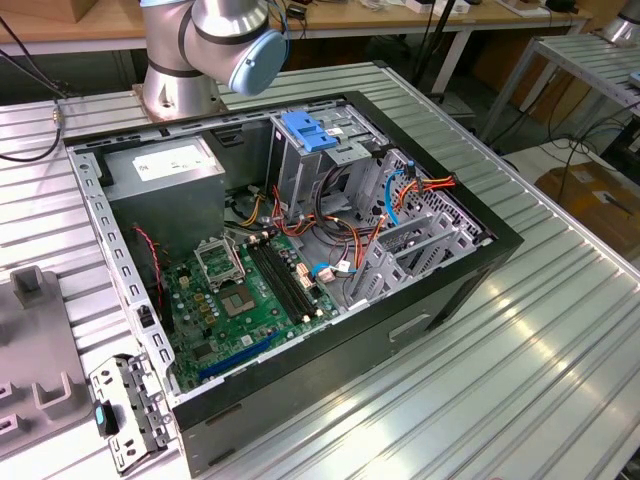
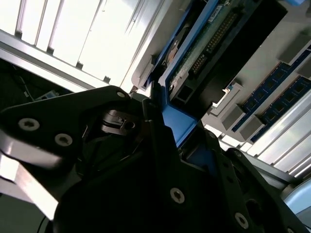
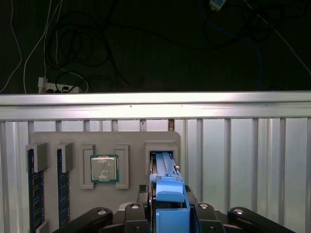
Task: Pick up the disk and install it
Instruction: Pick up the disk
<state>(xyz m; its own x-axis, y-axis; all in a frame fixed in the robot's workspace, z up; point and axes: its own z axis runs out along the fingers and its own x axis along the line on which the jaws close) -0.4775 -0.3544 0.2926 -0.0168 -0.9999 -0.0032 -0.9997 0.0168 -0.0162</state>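
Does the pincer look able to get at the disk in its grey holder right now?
Likely yes: in both wrist views the pincer sits right at the disk, at its blue-bracketed edge, with nothing between them.

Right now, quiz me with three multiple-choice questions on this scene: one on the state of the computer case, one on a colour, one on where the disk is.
1. How is the computer case?
A) closed
B) open
C) upside down

2. What colour is the bracket on the disk?
A) red
B) yellow
C) blue

3. Where is the disk?
A) inside the computer case
B) on edge in a slot of the grey tray
C) flat on the floor

Answers:
1 B, the circuit board lies exposed in the exterior view.
2 C, it is blue in both wrist views.
3 B, the first wrist view shows it standing in the tray with the gripper shut on it.
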